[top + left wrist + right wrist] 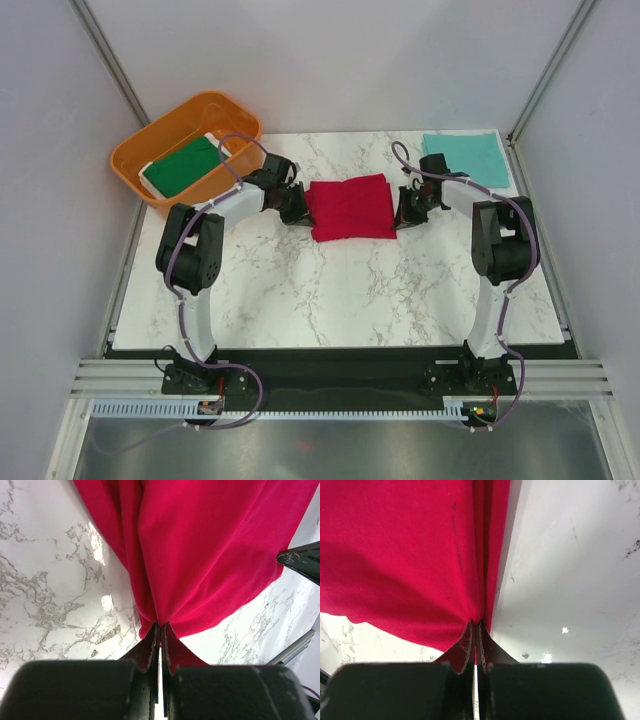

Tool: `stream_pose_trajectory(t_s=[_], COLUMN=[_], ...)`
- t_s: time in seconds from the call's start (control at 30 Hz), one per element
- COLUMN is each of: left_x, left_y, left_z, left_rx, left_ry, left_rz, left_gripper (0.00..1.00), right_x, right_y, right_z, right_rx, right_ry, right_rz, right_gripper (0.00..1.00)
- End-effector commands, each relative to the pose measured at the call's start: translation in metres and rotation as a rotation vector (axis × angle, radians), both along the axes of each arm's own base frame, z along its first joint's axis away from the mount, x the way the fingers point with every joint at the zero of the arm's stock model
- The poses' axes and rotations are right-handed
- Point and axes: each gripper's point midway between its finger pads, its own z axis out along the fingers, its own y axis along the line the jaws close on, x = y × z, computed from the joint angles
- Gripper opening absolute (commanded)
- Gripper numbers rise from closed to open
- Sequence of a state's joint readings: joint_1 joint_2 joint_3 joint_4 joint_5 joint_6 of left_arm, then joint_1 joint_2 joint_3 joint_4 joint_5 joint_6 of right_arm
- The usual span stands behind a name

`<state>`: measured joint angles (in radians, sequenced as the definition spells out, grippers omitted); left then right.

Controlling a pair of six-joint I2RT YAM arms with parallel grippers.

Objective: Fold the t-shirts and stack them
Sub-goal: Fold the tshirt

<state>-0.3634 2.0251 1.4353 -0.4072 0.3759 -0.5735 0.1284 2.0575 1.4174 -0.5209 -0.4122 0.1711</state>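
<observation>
Top external: red t-shirt [349,208] lengthwise left-right, ends clamped in left fingers [147,650], right fingers [464,651].

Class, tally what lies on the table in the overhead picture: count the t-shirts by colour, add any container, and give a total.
Red t-shirt: 1
Teal t-shirt: 1
Green t-shirt: 1
Orange tub: 1
Total: 4

Bright, even light overhead, soft shadows only. Small glare spots on table [106,601] in wrist views; dark foreground bottom blurry.
</observation>
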Motion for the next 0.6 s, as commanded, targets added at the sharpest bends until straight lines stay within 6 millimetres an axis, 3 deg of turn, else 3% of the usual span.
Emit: stream_pose_trajectory(t_s=[0.0,0.1,0.13,0.23,0.4,0.5,0.53,0.57], left_x=[0.008,0.008,0.007,0.003,-0.015,-0.036,-0.030,-0.031], left_y=[0.006,0.003,0.002,0.002,-0.007,-0.009,-0.022,-0.023], left_z=[0.015,0.023,0.033,0.050,0.059,0.044,0.053,0.048], left_rx=[0.016,0.000,-0.013,-0.025,-0.067,-0.075,-0.160,-0.168], left_ry=[-0.042,-0.065,-0.086,-0.124,-0.123,-0.066,-0.093,-0.095], left_rz=[-0.040,-0.068,-0.082,-0.098,-0.153,-0.170,-0.164,-0.157], left_gripper=[0.02,0.16,0.29,0.40,0.41,0.40,0.36,0.35], right_x=[-0.007,-0.008,-0.008,-0.010,-0.009,-0.011,-0.013,-0.014], right_y=[-0.021,-0.016,-0.013,-0.009,-0.008,-0.007,-0.007,-0.007], right_z=[0.004,0.005,0.007,0.013,0.023,0.025,0.025,0.024], right_rx=[-0.063,-0.031,-0.019,0.010,0.022,0.028,0.029,0.027], right_ry=[0.005,0.009,0.006,-0.009,-0.023,-0.023,-0.022,-0.018], right_rz=[-0.023,-0.026,-0.025,-0.021,-0.033,-0.033,-0.034,-0.034], right_gripper=[0.00,0.00,0.00,0.12,0.28,0.28,0.26,0.25])
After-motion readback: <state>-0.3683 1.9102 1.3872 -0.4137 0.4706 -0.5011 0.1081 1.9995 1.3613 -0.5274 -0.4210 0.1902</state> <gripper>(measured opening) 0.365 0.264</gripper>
